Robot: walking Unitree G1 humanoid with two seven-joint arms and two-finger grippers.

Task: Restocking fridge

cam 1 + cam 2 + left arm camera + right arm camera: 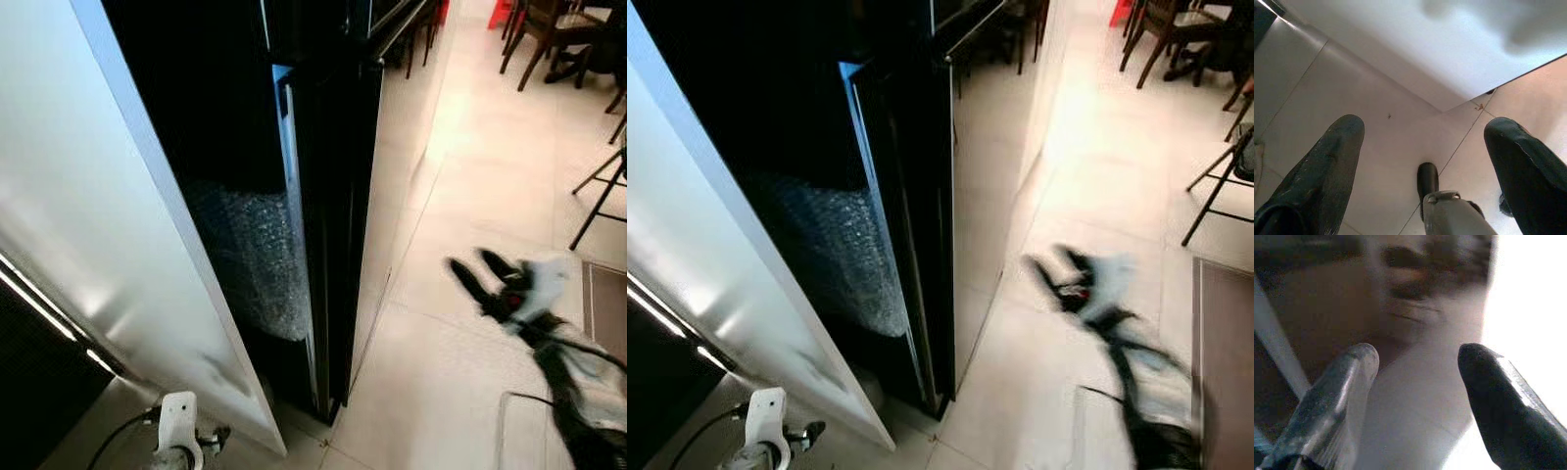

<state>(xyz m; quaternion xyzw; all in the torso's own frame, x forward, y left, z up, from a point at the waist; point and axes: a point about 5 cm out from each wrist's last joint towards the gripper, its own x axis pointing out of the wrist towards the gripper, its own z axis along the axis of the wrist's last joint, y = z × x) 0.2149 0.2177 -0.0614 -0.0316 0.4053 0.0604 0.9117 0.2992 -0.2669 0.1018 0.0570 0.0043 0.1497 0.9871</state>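
Fridge point(323, 225) sits upper-centre of the head views: tall glossy black body, seen edge-on. A broad white door panel point(108, 215) swings out across the left half of the frame, smooth, with soft reflections. That leaves a dark gap between panel and body, so the fridge reads as standing open. Inside the gap, mid-frame, there's a sheet of bubble wrap point(260, 259), dimpled and translucent, hanging like packing material. Can't make out shelves or any stock inside; too dark.

Right pincer point(485, 279) is lower right of the frame, raised out over the pale floor tiles point(460, 196), motion-blurred. Fingers spread wide, nothing between them. The right wrist view agrees: two black fingers point(1498, 401) apart, with a blurred pale surface beyond. It points roughly toward the fridge edge, well apart from it. My read: it's mid-swing, either reaching for the door or pulling away from it. One frame doesn't settle which.

Left pincer point(1425, 161) hangs low by the door panel's bottom corner, aimed down at the floor. Fingers wide, holding nothing. A dull metal part sits between them in the wrist view. Looks idle.

No groceries in either pincer, so restock state is unclear.

Wooden chairs point(549, 29) stand at upper right, far from the work.
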